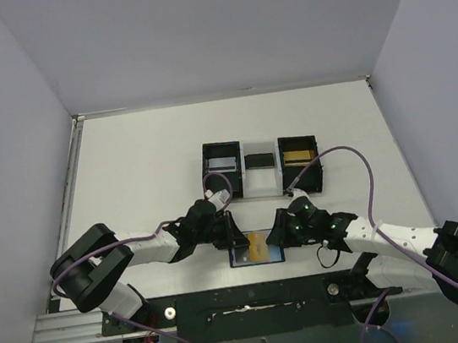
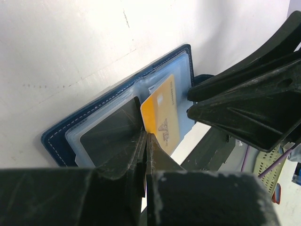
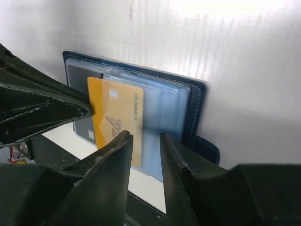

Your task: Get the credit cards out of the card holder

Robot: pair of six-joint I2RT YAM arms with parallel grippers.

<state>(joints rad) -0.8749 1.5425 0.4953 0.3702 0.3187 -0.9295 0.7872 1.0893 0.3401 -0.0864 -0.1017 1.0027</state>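
The dark blue card holder (image 1: 240, 260) lies open on the table near the front edge. It also shows in the left wrist view (image 2: 56, 139) and the right wrist view (image 3: 197, 101). A gold credit card (image 1: 258, 247) sticks partly out of its clear pockets, tilted (image 2: 162, 115) (image 3: 115, 113). A dark card (image 2: 110, 129) sits in the other pocket. My left gripper (image 1: 237, 240) (image 2: 146, 135) is shut on the gold card's left edge. My right gripper (image 1: 282, 234) (image 3: 145, 139) is narrowly open, its fingertips (image 3: 123, 141) down over the holder's clear pockets by the gold card's edge.
Two black open-top boxes (image 1: 210, 183) (image 1: 318, 173) joined by a white tray (image 1: 262, 180) stand behind the holder. The left box holds a silver card (image 1: 220, 164), the right a gold one (image 1: 299, 156), and a dark one (image 1: 259, 161) lies between. The black mounting rail (image 1: 248, 305) runs along the front.
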